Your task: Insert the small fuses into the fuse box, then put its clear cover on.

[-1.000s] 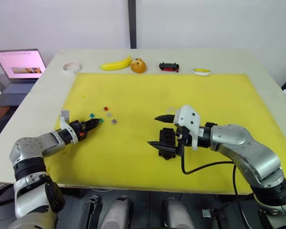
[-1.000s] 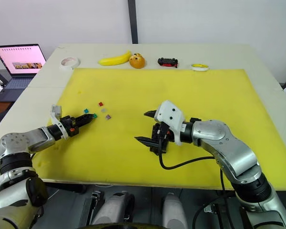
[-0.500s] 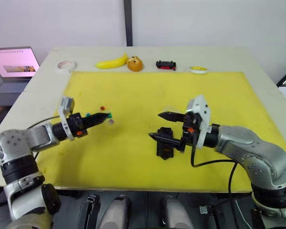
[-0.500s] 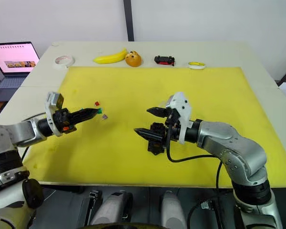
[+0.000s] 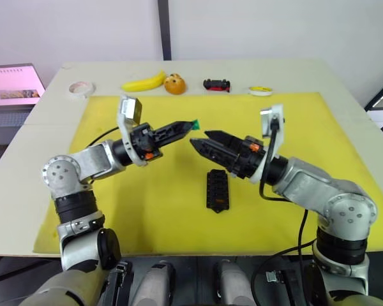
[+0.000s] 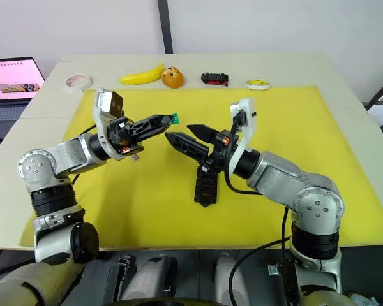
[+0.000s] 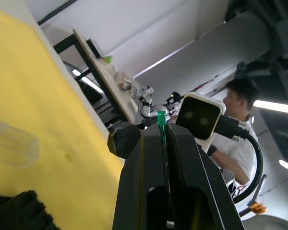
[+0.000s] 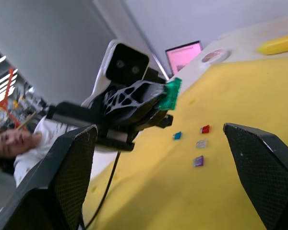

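**Op A:** Starting on my left: the left gripper (image 5: 190, 123) is raised over the yellow mat (image 5: 306, 121), fingers pinched together on a green fuse (image 5: 195, 122). I see a good part of it poking past the tips, so I judge the hold as thin.

**Op B:** What worries you?

**Op A:** The right gripper (image 5: 202, 140) is just beside it, tips nearly facing, jaws spread wide with nothing in them. If I close in for a handover and misjudge the line, I could knock the fuse loose and it drops to the mat.

**Op B:** And the box?

**Op A:** The fuse box (image 5: 217, 190) lies flat on the mat, below and a bit right of the two tips. I can't tell whether any slot is filled. The slots look narrow, so a tilted fuse may jam or skate off the top.

**Op B:** The rest?

**Op A:** Blue (image 8: 177, 135), red (image 8: 205, 129), grey (image 8: 200, 143) and purple (image 8: 198, 161) fuses sit loose on the mat. The clear cover (image 7: 12, 143) rests near the box, easy to sweep away
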`<state>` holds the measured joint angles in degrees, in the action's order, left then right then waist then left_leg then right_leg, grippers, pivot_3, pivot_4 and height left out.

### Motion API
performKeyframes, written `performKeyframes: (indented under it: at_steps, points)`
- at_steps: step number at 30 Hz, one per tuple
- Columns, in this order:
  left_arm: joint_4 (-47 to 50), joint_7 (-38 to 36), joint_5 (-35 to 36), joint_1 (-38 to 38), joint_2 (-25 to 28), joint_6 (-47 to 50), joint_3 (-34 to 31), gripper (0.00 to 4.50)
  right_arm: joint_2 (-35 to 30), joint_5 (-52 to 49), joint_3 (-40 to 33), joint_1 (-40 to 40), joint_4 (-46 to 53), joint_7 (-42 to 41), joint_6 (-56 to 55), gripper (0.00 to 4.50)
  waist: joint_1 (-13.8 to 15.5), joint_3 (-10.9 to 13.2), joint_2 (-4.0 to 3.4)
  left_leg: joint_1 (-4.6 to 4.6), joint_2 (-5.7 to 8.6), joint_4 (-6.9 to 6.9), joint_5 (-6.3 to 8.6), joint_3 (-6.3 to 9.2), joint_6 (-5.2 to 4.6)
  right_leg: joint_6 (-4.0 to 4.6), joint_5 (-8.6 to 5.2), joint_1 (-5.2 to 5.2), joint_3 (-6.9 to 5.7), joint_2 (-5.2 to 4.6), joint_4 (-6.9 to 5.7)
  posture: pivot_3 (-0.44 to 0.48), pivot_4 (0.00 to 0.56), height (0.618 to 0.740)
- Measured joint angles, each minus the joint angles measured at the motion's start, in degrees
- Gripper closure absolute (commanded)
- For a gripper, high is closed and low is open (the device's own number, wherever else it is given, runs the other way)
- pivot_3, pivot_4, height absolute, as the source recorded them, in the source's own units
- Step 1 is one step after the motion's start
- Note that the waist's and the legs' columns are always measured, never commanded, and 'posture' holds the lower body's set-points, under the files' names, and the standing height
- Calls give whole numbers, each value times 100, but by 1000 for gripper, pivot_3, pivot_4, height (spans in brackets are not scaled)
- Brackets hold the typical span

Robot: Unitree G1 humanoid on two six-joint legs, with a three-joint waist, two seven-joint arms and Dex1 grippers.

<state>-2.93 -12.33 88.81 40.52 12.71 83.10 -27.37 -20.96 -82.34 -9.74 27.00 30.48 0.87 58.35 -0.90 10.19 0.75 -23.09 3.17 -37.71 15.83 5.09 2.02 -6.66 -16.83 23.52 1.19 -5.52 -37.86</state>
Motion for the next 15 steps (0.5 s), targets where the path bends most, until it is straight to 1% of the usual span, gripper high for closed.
performKeyframes:
  at_steps: [4, 9, 12, 14, 15]
  points:
    - [137, 392, 492, -171, -5, -422, 293, 4489, 7, -503, 40, 6, -53, 523, -282, 0, 11, 0, 0, 0, -1, -7, 1, 0, -2, 0, 0, -1, 0, 7, -4, 0, 150, 740]
    - [194, 693, 995, -269, 160, -845, 681, 4489, -55, -1028, 82, 11, -53, 928, -647, 0, 11, 0, 0, -5, -1, -15, 16, 0, -29, 0, 0, -1, -2, 16, -5, 0, 150, 740]
    - [217, 806, 1263, -299, 255, -1086, 901, 4500, -109, -1155, 179, 10, -53, 1038, -782, 839, 9, 0, 0, -5, -1, -17, 16, -1, -29, 0, 0, -1, -4, 19, -6, 0, 150, 740]
    - [266, 881, 1423, -393, 322, -1228, 1052, 4500, -176, -1254, 237, 9, -53, 1079, -865, 1766, 6, 0, 0, -5, -1, -18, 16, -1, -30, 0, 0, -1, -4, 19, -6, 0, 150, 740]
    - [273, 907, 1469, -417, 347, -1278, 1112, 4500, -212, -1261, 258, 9, -53, 1091, -883, 1766, 8, 0, 0, -5, -1, -18, 16, -1, -30, 0, 0, -1, -4, 19, -6, 0, 150, 740]
